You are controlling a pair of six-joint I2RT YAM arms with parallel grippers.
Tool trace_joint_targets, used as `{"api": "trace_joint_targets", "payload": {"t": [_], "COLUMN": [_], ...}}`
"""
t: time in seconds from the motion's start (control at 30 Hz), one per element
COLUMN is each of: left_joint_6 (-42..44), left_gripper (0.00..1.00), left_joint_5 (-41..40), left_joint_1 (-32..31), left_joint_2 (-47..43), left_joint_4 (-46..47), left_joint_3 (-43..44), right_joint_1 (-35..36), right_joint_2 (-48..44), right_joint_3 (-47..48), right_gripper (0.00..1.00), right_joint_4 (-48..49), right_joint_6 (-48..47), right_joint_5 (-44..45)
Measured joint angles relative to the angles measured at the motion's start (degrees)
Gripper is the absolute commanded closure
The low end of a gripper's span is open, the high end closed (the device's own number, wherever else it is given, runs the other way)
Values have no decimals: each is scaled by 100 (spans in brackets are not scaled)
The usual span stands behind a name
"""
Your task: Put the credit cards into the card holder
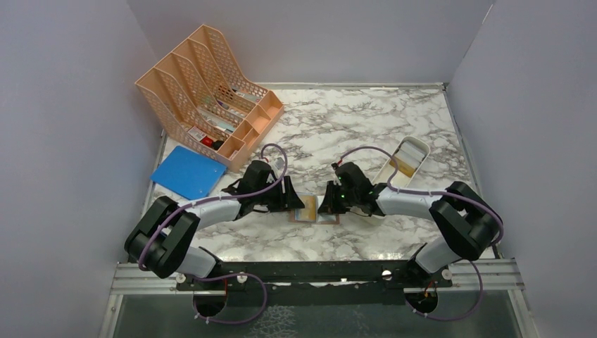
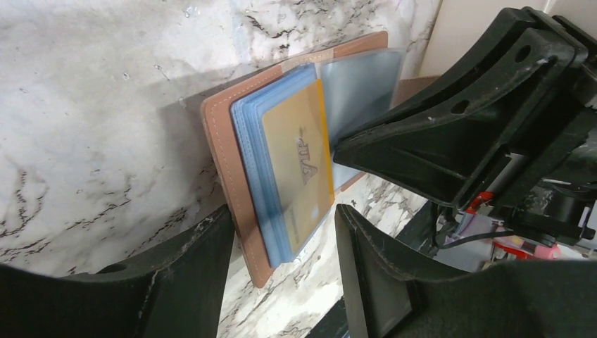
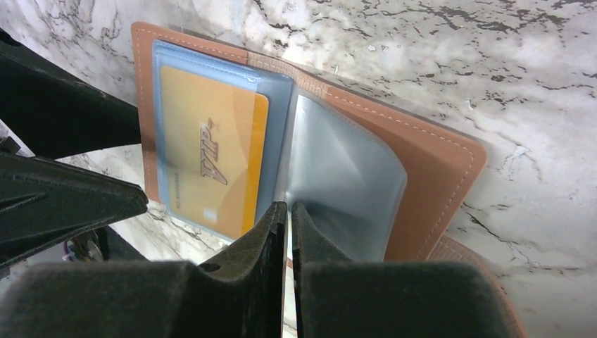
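Observation:
The pinkish-tan card holder [image 1: 315, 212] lies open on the marble table between my two grippers, showing its light blue sleeves. It also shows in the left wrist view [image 2: 218, 141] and the right wrist view [image 3: 433, 162]. A gold credit card [image 2: 299, 162] [image 3: 204, 162] sits inside a sleeve on its left half. My left gripper [image 1: 292, 201] [image 2: 281, 211] is open, its fingers straddling the holder's near left edge. My right gripper [image 1: 327, 204] [image 3: 288, 208] is shut on a clear sleeve page [image 3: 345, 176], which bulges up from the holder. Whitish-grey cards are in view in the white tray at the right.
A white oblong tray [image 1: 415, 149] holding something yellowish stands at the right, behind my right arm. A peach mesh file organiser [image 1: 211, 91] stands at the back left, with a blue flat folder [image 1: 186, 172] in front of it. Walls close in both sides.

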Motion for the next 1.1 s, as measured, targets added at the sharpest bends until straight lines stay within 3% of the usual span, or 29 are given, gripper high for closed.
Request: {"api": "trace_joint_targets", "payload": {"t": [0.2,0.4,0.97,1.1], "left_joint_6": [-22,-149,-247,-275], "left_gripper": [44,61,81,89], "left_joint_5": [92,293,560,623], "left_joint_1": [0,0,0,0], "left_joint_2": [-7,-42,-83,-83], "left_joint_4": [118,507,918,979], "left_joint_3": [-42,-306,-343,-343], "right_joint_1": [0,0,0,0], "right_joint_2": [66,72,70,70], "right_joint_3": [-2,-20,-35,-35], "right_gripper": [88,88,88,88], "right_joint_4": [122,160,195,195], "right_joint_6": [4,7,24,24], "right_joint_5": [0,0,-4,-7]}}
